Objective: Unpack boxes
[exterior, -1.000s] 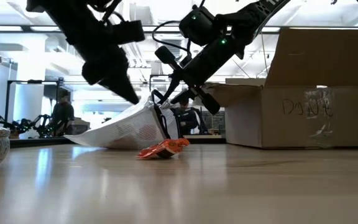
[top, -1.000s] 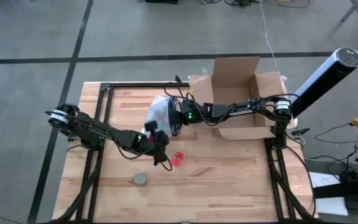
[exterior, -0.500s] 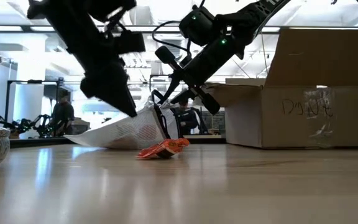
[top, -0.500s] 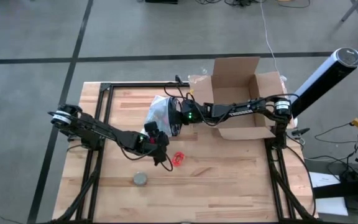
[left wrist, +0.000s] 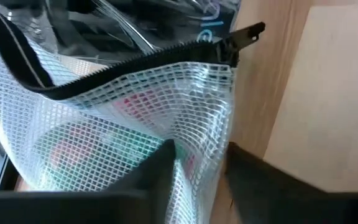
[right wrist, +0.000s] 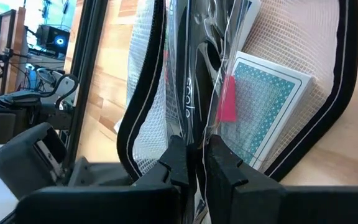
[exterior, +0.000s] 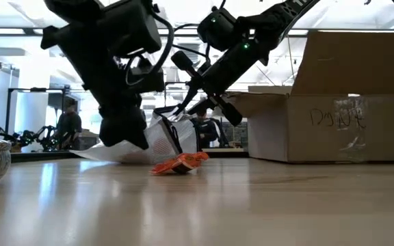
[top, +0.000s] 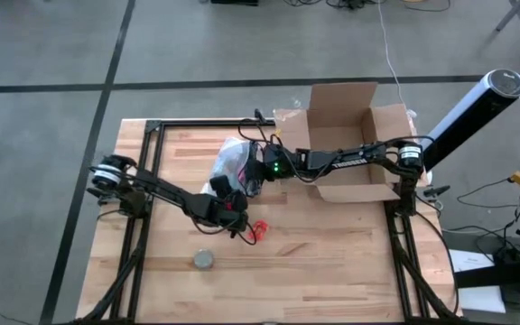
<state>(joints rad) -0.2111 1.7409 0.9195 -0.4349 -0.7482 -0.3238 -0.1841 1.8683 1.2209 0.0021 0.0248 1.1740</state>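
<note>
Beyond wood table point(top: 332, 253) (pale): workshop

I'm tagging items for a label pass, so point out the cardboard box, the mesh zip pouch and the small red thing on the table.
cardboard box point(top: 379, 124): high view, on its right flap.
mesh zip pouch point(left wrist: 135, 106): left wrist view, on the mesh below the zipper.
small red thing point(exterior: 180, 163): low view, on its middle.

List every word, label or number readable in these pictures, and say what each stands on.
Handwriting on the cardboard box front wall: dark marker scrawl, not legible.
Light lettering on the clear packet inside the mesh zip pouch, right wrist view: too partial to read.
Printed lines on the pouch's white sheet, low view: too small.
</note>
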